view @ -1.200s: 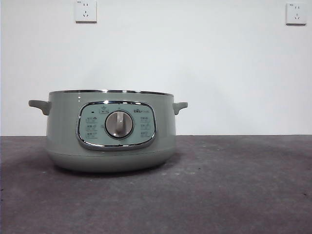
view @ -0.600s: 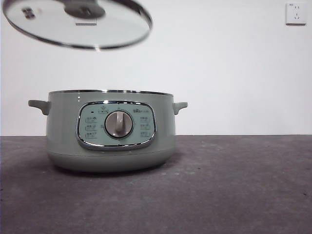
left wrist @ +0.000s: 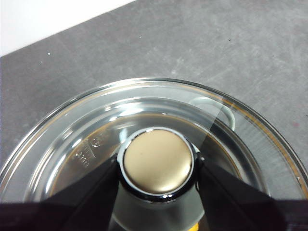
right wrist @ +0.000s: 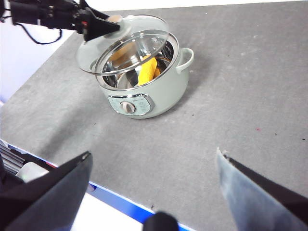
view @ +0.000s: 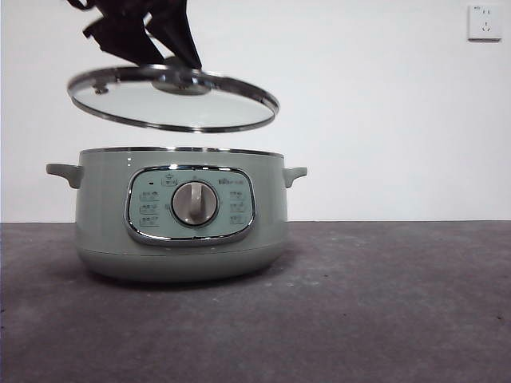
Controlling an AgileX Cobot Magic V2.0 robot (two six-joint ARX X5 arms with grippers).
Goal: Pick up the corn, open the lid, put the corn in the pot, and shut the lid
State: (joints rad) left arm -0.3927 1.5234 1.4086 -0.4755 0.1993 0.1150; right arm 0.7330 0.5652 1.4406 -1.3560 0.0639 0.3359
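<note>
The sage-green pot (view: 180, 215) stands on the dark table, left of centre. My left gripper (view: 177, 62) comes down from the top and is shut on the knob (left wrist: 156, 161) of the glass lid (view: 173, 100). It holds the lid slightly tilted a little above the pot's rim. The right wrist view shows the pot (right wrist: 154, 96) with the corn (right wrist: 147, 70) lying inside it, and the lid (right wrist: 127, 41) hovering over it in the left gripper (right wrist: 103, 26). My right gripper (right wrist: 154, 154) is open and empty, high above the table's near edge.
A white wall with a socket (view: 485, 22) stands behind the table. The table's front edge with a blue strip (right wrist: 120, 199) lies below the right gripper. Grey tabletop (view: 383, 303) stretches to the right of the pot.
The lid has come in from the top left and dropped to just above the pot's rim. The left gripper holding it now shows in the front view.
</note>
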